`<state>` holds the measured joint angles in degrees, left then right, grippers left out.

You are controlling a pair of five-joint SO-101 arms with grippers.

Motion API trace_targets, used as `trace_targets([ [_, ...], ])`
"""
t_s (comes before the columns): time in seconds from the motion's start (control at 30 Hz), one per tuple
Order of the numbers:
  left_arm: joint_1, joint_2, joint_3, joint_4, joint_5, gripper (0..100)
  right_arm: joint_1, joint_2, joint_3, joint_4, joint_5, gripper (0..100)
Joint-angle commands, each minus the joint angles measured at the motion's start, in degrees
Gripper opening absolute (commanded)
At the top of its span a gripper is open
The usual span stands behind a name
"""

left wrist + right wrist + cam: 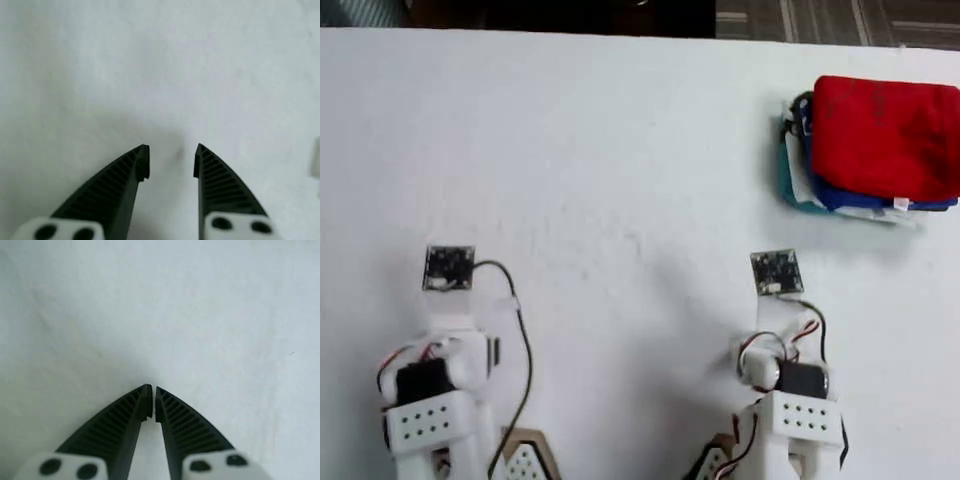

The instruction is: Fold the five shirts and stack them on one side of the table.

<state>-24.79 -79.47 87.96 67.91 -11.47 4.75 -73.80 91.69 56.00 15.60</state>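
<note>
Black ribbed fingers (125,185) of the left hand (171,162) are standing spread apart in the left wrist view, a strip of the plain white bench (160,65) showing between their tips. Those of the right hand (153,402) are pressing together at the tips in the right wrist view, gripping no cloth, and pointing down at the same white surface.

From the high view, one white plastic robot arm (430,400) and a second white arm (785,400) are sitting side by side at the near edge of the bench. Which arm is which cannot be told from this angle. Each is carrying a small black square circuit board (449,267) at its wrist. A thin black cable (525,350) is curving down beside the first arm, and red and white wires (800,332) are looping at the second.

The stack of folded fabric shirts (865,150) is lying near the far edge, toward the right of the high view, well apart from both arms. A bright red shirt (885,135) is lying on top. Blue (845,197), white (875,210) and teal (787,185) layers are peeking out beneath it. The exact number of layers cannot be told.

A dark floor (570,15) is showing beyond the far edge.
</note>
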Motion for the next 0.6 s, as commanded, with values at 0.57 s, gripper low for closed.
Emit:
trace_targets([
  [0.57, 17.93, -0.7, 4.44, -3.08, 8.26, 17, -0.22, -1.1, -0.7, 6.2, -8.0, 2.1],
])
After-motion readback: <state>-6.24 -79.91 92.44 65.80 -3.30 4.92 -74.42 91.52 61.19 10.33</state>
